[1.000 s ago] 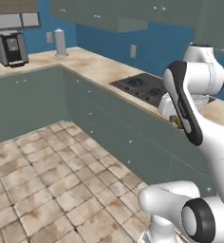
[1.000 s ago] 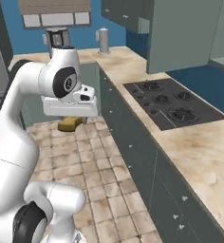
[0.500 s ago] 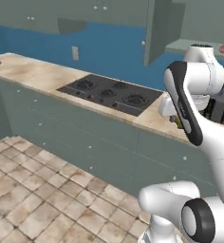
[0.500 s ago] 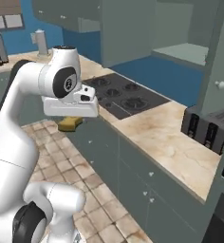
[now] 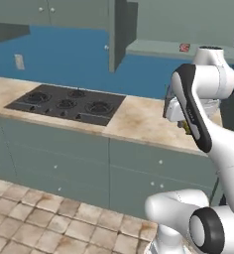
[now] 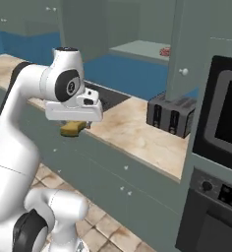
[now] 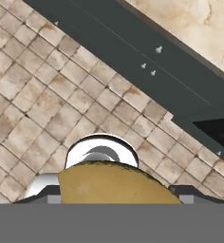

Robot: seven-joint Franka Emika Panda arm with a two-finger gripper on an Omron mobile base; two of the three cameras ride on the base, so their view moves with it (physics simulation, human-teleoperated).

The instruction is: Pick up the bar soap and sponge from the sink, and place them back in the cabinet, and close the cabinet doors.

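Note:
My gripper (image 6: pixel 74 126) is shut on the mustard-yellow sponge (image 6: pixel 72 128), held in front of the counter edge at about counter height. In the hand view the sponge (image 7: pixel 113 182) bulges between the fingertips, above tiled floor. In the left base view the sponge (image 5: pixel 186 127) peeks out behind the forearm. The cabinet (image 5: pixel 173 30) stands open above the counter, and the pinkish-red bar soap (image 5: pixel 184 47) lies on its shelf (image 6: pixel 137 49). One cabinet door (image 5: pixel 117 32) swings out on the left, and another (image 6: pixel 191 44) with a pale knob stands on the right. The sink is out of view.
A black cooktop (image 5: pixel 67 102) is set into the beige counter (image 5: pixel 139 119). A dark toaster (image 6: pixel 170 115) stands under the cabinet. A black oven tower (image 6: pixel 220 162) rises at the right. Grey-green lower cabinets (image 5: pixel 64 163) line the tiled floor (image 5: pixel 34 218).
The whole scene has slid left as the base moved along the counter: the coffee machine left the view, then the open cabinet came in. The sponge has stayed in the gripper.

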